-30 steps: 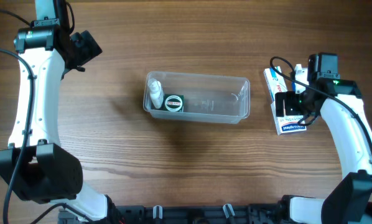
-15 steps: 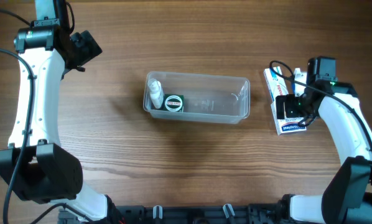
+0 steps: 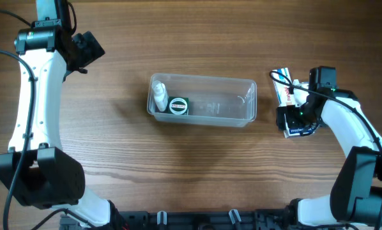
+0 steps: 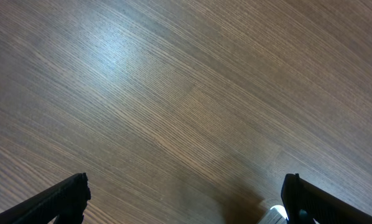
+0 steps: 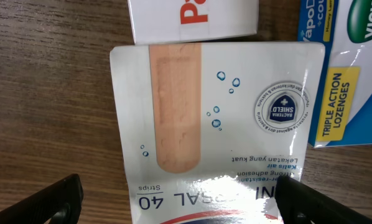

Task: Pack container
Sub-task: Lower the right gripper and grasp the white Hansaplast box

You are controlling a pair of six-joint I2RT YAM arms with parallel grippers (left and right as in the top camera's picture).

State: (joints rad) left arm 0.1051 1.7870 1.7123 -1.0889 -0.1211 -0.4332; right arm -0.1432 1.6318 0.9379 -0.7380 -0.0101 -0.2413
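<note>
The container [image 3: 242, 102], a clear tub, lies at the table's middle with a white bottle [image 3: 158, 94] and a green box with a round white top [image 3: 178, 105] at its left end. To its right lie small boxes. My right gripper [image 3: 293, 119] hangs open over them. In the right wrist view its jaws [image 5: 180, 205] straddle a white plaster-strip box [image 5: 217, 124], whose right edge runs under the right finger [image 5: 323, 202]. No grip shows. My left gripper [image 3: 87, 50] is at the far left back, open [image 4: 186, 208] over bare wood.
A white box with red letters [image 5: 192, 18] touches the plaster box's far side, and a blue lozenge box [image 5: 348, 74] lies along its right. A small pale thing [image 4: 274, 214] peeks in at the left wrist view's bottom edge, beside the right finger.
My right gripper has shifted toward the container and the table's front, and now covers more of the boxes. The left arm has not moved.
</note>
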